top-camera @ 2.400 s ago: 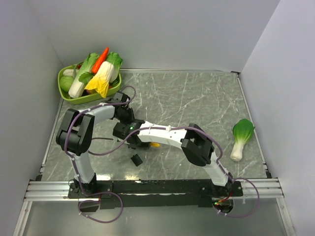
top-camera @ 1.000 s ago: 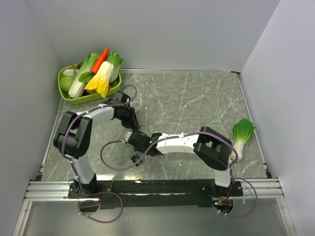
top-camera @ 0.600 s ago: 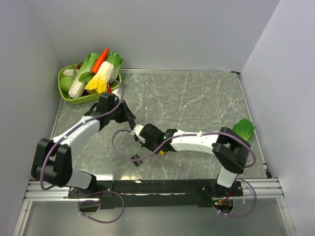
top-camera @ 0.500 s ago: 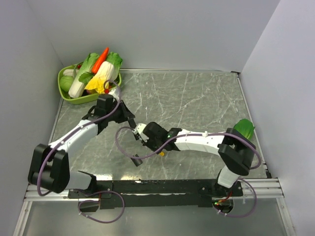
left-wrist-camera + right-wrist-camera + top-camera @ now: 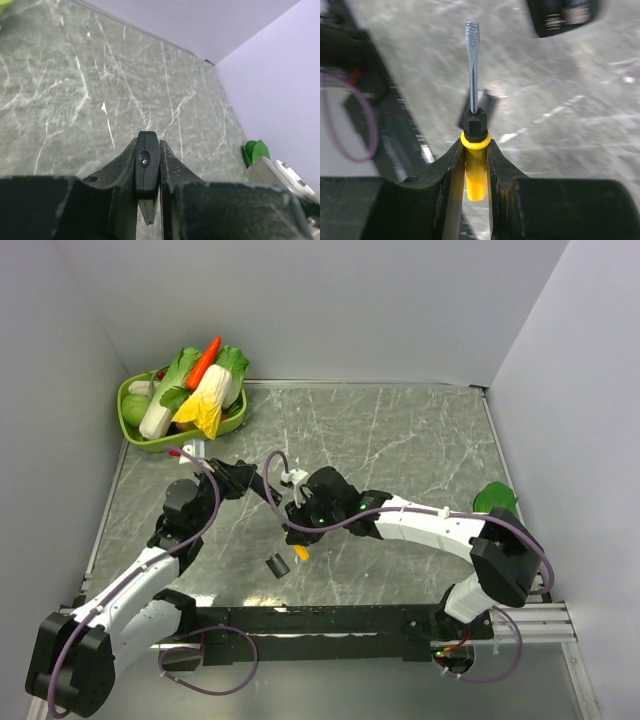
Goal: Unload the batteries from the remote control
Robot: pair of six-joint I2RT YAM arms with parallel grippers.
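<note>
From above, the left gripper (image 5: 252, 481) and the right gripper (image 5: 298, 532) meet near the middle of the table (image 5: 420, 430). A short black piece (image 5: 277, 565) lies just in front of them, and a basket (image 5: 125, 410) of vegetables sits at the far left corner.

The left wrist camera shows its fingers pressed tight on the remote control (image 5: 147, 172), seen edge-on.

The right wrist camera shows its fingers clamped on a screwdriver (image 5: 474, 127) by the yellow handle, with the blade pointing away over the table.
</note>
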